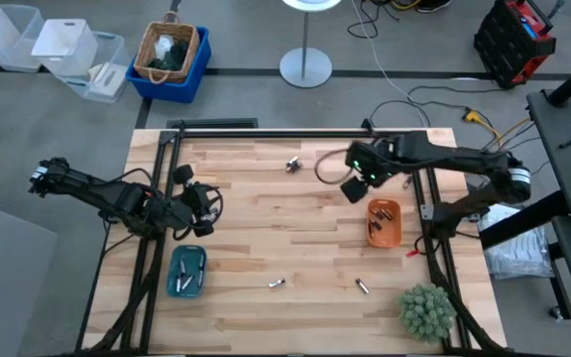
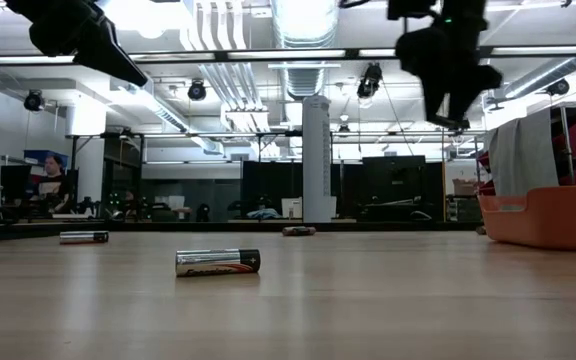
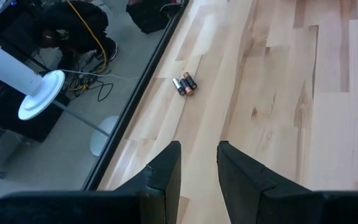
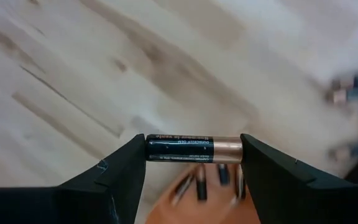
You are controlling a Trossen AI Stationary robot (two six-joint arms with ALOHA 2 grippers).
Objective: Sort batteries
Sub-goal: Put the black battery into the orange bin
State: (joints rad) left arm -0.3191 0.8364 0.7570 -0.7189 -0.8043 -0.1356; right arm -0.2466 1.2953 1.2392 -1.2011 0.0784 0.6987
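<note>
The right end effector (image 4: 192,152) has its two dark fingers closed on the ends of a black-and-copper cylindrical battery (image 4: 193,149), gripped lengthwise between them, and it hangs above the pale wooden-plank desk (image 1: 266,238) just beside the orange plastic tray (image 1: 384,222), in which several more batteries (image 4: 211,180) lie. In the high view this end effector (image 1: 355,188) sits toward the desk's far right, the tray immediately on its near side. The left end effector (image 3: 199,165) hovers over the desk's left side with its fingers a narrow gap apart and nothing between them; beyond it a small cluster of three dark batteries (image 3: 184,84) lies near the far edge. A teal plastic tray (image 1: 186,272) holding a few batteries sits near the left front, and two loose silvery batteries (image 1: 277,284) rest on the front middle of the desk. A green bushy plant (image 1: 426,311) stands at the right front corner.
</note>
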